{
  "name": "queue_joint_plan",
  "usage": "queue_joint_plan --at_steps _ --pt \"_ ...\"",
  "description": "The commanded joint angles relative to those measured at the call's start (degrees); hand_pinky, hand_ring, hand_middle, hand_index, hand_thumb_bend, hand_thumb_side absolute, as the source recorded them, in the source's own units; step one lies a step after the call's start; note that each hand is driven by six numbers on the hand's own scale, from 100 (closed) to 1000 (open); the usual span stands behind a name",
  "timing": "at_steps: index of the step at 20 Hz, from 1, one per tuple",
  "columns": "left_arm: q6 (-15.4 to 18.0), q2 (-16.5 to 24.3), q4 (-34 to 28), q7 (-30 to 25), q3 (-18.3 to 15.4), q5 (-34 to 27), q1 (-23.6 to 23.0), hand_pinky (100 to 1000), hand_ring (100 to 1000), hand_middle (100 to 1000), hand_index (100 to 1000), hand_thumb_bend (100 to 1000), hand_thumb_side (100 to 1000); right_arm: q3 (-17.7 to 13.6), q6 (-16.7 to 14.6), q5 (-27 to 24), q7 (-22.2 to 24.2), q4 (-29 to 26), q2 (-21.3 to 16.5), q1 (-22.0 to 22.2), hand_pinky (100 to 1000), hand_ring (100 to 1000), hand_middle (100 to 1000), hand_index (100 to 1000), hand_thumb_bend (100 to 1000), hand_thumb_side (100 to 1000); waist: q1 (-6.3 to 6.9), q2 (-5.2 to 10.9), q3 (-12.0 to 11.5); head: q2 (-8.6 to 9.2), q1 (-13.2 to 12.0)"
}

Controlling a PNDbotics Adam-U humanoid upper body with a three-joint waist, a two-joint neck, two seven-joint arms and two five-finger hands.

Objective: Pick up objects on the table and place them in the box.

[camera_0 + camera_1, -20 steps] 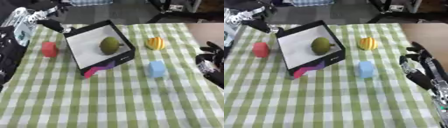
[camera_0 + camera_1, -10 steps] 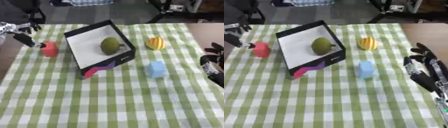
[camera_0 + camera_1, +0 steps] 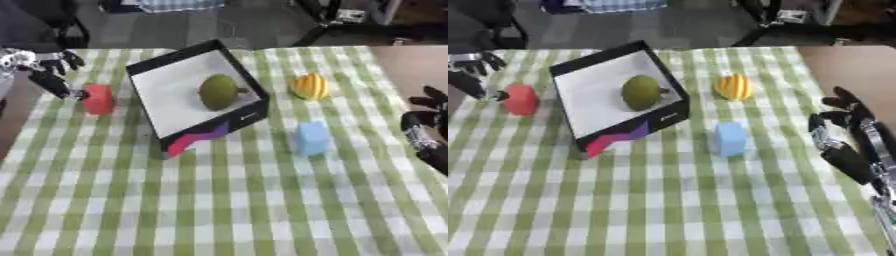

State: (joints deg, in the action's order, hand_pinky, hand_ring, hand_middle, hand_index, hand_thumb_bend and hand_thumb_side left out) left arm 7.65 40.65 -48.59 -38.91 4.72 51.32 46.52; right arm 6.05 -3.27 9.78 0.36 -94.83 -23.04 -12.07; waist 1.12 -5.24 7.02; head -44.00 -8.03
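Red is the colour of the block (image 3: 97, 99) our left hand (image 3: 45, 71) is reaching for. The block sits on the green checked cloth (image 3: 227, 200), just left of the box (image 3: 194, 96). Our fingers are spread out and one fingertip is touching the block's left side or is just beside it. We cannot tell which. We are not holding it yet.

A green fruit (image 3: 218, 92) already lies inside the box. An orange striped ball (image 3: 310, 86) and a blue block (image 3: 311, 138) wait on the cloth to the right of the box. Our right hand (image 3: 843, 139) rests at the right edge with its fingers loose, holding nothing.

Here is what we think could go wrong. Our fingers come from one side only, so they may push the red block away or tip it over. It could slide into the box wall and get stuck there. The box wall is tall, so if we lift the block too low, it may bump the wall and shove the box.
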Motion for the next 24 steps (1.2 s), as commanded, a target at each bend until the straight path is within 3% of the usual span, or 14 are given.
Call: queue_joint_plan --at_steps 1,10,18,24 --pt "0.22 0.31 0.61 -0.38 -0.02 2.7 1.73 840 810 840 944 370 397 -0.19 -0.16 -0.4 0.27 -0.49 -1.36 -0.77 887 806 844 1000 161 557 -0.19 1.07 0.12 -0.12 -0.23" --pt "-0.53 -1.88 4.53 2.55 -1.34 9.72 2.49 839 808 839 938 300 371 -0.1 -0.24 -0.71 0.47 -0.43 -1.22 -0.88 887 806 844 1000 153 561 -0.43 0.72 0.31 -0.12 -0.25" --pt "-1.05 -3.89 6.67 8.73 -1.96 11.47 1.91 832 793 827 931 273 358 -0.08 -0.29 -0.94 0.6 -0.35 -1.17 -0.91 887 806 843 1000 147 563 -0.59 0.54 0.48 -0.12 -0.17" --pt "-0.24 -4.69 8.06 9.14 -1.62 11.56 1.36 814 750 771 893 237 334 -0.08 -0.34 -1.03 0.66 -0.32 -1.1 -0.88 888 806 843 1000 141 565 -0.59 0.49 0.57 -0.12 -0.1"
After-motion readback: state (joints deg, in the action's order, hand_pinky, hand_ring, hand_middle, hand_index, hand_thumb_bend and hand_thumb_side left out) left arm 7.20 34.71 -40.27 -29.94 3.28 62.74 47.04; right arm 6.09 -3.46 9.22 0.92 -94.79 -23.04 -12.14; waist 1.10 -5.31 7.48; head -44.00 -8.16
